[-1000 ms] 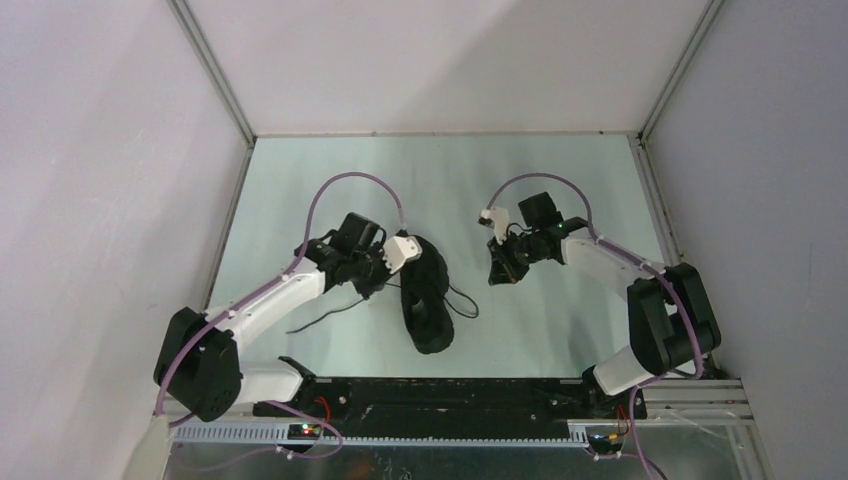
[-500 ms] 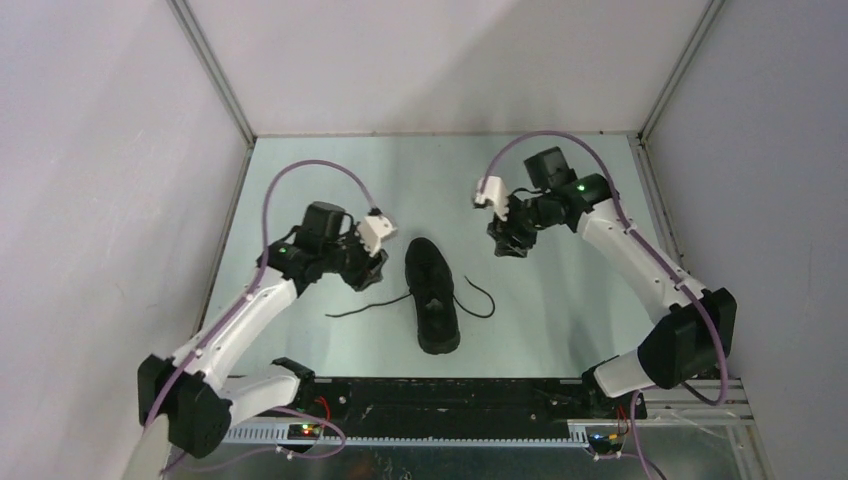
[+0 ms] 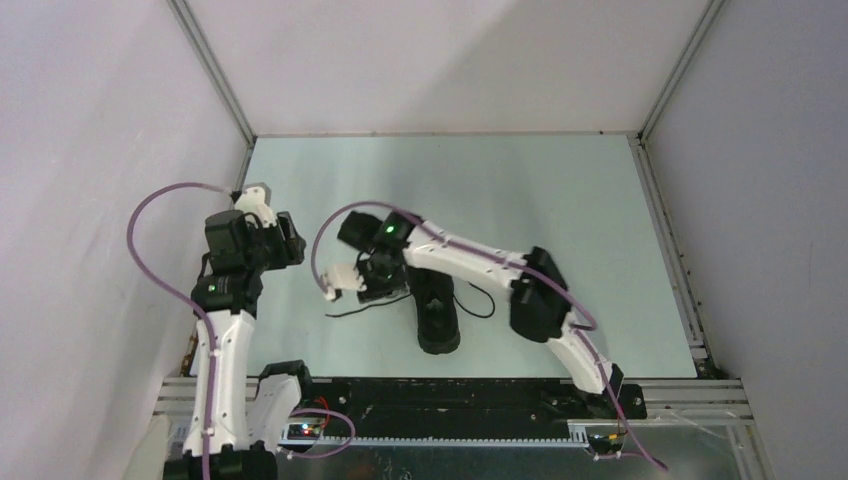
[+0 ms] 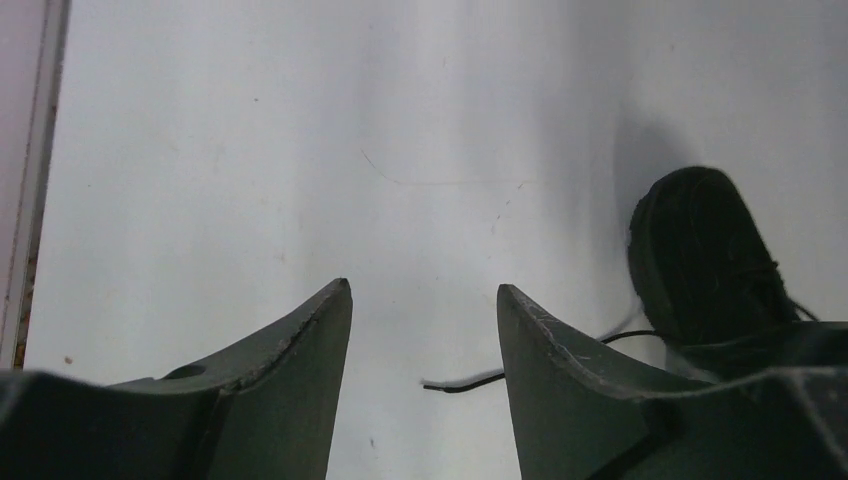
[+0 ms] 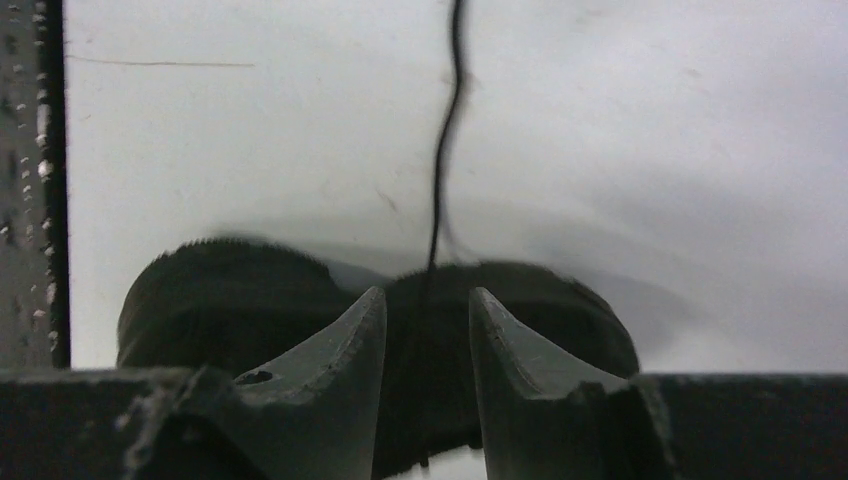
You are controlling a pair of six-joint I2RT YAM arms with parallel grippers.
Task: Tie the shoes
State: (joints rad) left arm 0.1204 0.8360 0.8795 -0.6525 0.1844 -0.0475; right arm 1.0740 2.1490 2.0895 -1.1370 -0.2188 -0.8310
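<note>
Sneaker (image 3: pixel 438 322) lies near the front middle of your table (image 3: pixel 560 200), heel toward the arm bases and toe end hidden under the right arm (image 3: pixel 470 262). It is where it lay half a second ago. The left lace (image 3: pixel 352 309) trails flat across the table to the left of the shoe, as before. The right lace (image 3: pixel 482 300) curls in a small loop just right of the shoe, also unchanged.

What has changed is your arms. The right gripper (image 3: pixel 378 287) was hovering well off to the far right of the shoe. It has now swung across over the shoe and sits low at its left flank, above the start of the left lace. In the right wrist view its fingers (image 5: pixel 345 365) stand a narrow gap apart, not pressed together. The lace runs straight away from that gap, and you cannot tell whether it touches either finger. The dark bulk right behind the tips is the sneaker.

The left gripper (image 3: pixel 283 240) has drawn back from the shoe's left side to the table's left edge, on an upright arm. Its jaws are spread wide over bare table. In its wrist view the sneaker sits off to the right, and the lace's tip lies just beside the right-hand finger (image 4: pixel 560 370)
</note>
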